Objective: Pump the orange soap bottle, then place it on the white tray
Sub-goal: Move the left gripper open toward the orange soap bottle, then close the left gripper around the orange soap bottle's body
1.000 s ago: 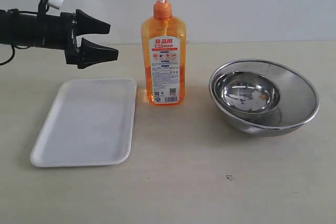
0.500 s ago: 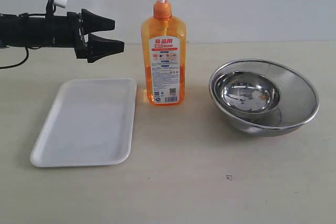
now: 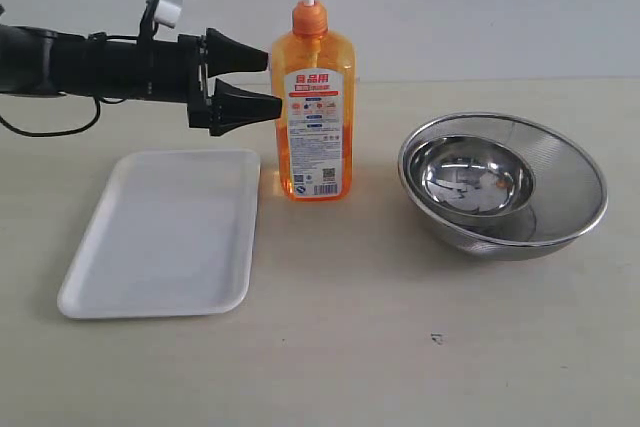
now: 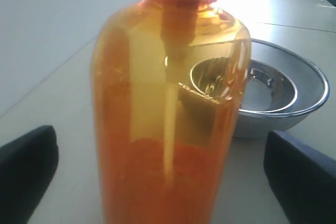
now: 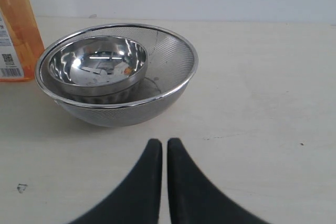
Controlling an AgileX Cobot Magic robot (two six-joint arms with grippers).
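Exterior is looking front-on, slightly down; left wrist is crowding orange soap bottle (image 4: 168, 129); all three are sharing steel bowls (image 5: 157, 61).

Steel bowls (image 3: 560, 187) stand near the bottle (image 3: 312, 117); bare table (image 3: 400, 347) before it.
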